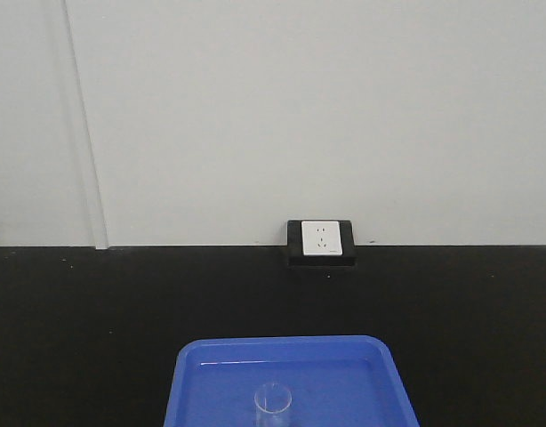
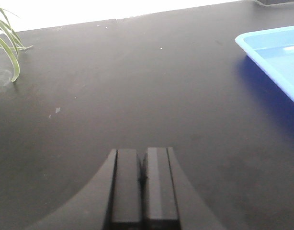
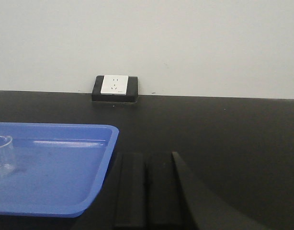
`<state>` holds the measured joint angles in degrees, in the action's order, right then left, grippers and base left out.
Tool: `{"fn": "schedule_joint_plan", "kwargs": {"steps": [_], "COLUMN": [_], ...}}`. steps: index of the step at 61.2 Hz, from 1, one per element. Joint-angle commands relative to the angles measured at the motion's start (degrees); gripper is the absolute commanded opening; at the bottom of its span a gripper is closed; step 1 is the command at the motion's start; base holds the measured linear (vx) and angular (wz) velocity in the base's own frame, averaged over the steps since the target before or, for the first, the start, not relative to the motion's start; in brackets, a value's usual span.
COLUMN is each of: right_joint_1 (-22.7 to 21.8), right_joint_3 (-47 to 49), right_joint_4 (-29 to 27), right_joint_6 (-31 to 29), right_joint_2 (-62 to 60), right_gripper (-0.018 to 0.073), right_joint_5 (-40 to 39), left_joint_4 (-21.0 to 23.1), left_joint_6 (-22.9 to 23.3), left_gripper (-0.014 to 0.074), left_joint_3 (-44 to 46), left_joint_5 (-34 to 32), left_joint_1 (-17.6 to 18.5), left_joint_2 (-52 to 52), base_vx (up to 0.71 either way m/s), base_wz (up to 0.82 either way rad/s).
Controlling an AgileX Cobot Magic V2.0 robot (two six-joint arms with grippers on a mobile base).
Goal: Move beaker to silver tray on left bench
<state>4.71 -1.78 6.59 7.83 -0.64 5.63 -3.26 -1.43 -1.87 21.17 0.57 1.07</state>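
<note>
While both arms sat low over the black table [image 2: 137, 86], each wrist camera looked forward along its own hand, close above the surface. The left hand [image 2: 143, 158] had its two fingers pressed together with only a thin seam between them, and it held nothing. Bare tabletop lay ahead of it, with a corner of the blue tray [image 2: 274, 50] off to its front right and a few green plant leaves [image 2: 8, 50] at the far left. The right hand [image 3: 147, 160] was likewise closed flat and empty, and sat just beside the tray's right-hand rim. The beaker [image 1: 273, 400] stood upright inside the blue tray, near the middle of its floor in the front view. In the right wrist view it was to the left of the right hand and apart from it, touched by neither hand. A white wall socket [image 3: 114, 85] on a black block sat where the table met the pale wall, behind the tray.
</note>
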Motion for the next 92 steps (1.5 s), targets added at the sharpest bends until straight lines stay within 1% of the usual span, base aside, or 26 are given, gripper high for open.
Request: {"fn": "schedule_joint_plan", "kwargs": {"steps": [1,49,53,59,64,70,80,86,88,92], "right_joint_1": [-0.2,-0.2,-0.2,-0.2,-0.2,-0.2,-0.2,-0.2,-0.2,-0.2], "right_joint_3": [-0.3,-0.3,-0.1,0.4,4.3,11.8,26.5,33.3,35.2,37.5], "right_joint_4": [0.6,0.6,0.5,-1.5,-2.5,-2.4,-0.9,-1.3,-1.6,-2.5], "right_joint_6": [-0.2,-0.2,-0.1,1.7,2.5,2.3,-1.2,-0.9,0.0,0.4], "right_joint_2": [-0.7,-0.7,-0.7,-0.7,-0.1,3.4,18.3,27.0,29.8,33.6], "right_gripper": [-0.0011,-0.0011,-0.0011,-0.0011,-0.0011,-0.0011,-0.0011,-0.0011,-0.0011,-0.0011], "right_joint_5": [-4.7,-5.3,-7.5,-14.0,-15.2,-13.4,-12.7,-12.6,-12.4,-12.4], "left_joint_4": [0.2,0.2,0.2,0.2,0.2,0.2,0.2,0.2,0.2,0.2], "left_joint_6": [0.1,0.1,0.1,0.1,0.1,0.1,0.1,0.1,0.1,0.1], "left_gripper": [0.0001,0.0001,0.0001,0.0001,0.0001,0.0001,0.0001,0.0001,0.0001,0.0001], "left_joint_3": [-1.1,-1.1,-1.1,-1.1,-1.1,-1.1,-1.1,-1.1,-1.1,-1.1], "left_joint_5": [-4.3,-4.3,-4.3,-4.3,-4.3,-4.3,-4.3,-4.3,-4.3,-4.3], "left_joint_1": [0.3,0.3,0.3,0.3,0.3,0.3,0.3,0.3,0.3,0.3], "left_joint_2": [0.5,0.5,0.5,0.5,0.5,0.5,0.5,0.5,0.5,0.5], "base_vx": [0.0,0.0,0.0,0.0,0.0,0.0,0.0,0.0,0.0,0.0], "base_wz": [0.0,0.0,0.0,0.0,0.0,0.0,0.0,0.0,0.0,0.0]}}
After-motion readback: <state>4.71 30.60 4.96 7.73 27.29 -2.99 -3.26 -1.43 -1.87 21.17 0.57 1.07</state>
